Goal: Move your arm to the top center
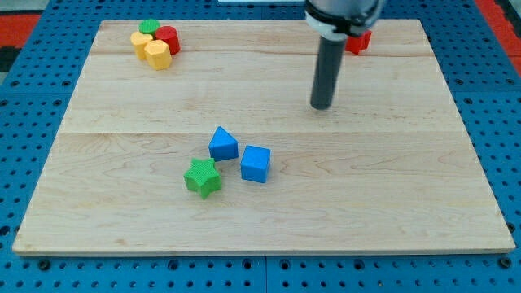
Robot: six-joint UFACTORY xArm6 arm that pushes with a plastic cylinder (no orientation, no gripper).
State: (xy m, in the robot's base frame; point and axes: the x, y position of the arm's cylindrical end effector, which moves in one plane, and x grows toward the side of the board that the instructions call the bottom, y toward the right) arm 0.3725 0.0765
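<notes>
My tip rests on the wooden board, right of centre in the view's upper half. A red block sits at the view's top, up and right of the rod and partly hidden by the arm. A blue triangular block, a blue cube and a green star block cluster below and left of the tip. At the view's top left, a green block, a red block and two yellow blocks huddle together.
The board lies on a blue perforated table. A red surface shows at the view's top right corner.
</notes>
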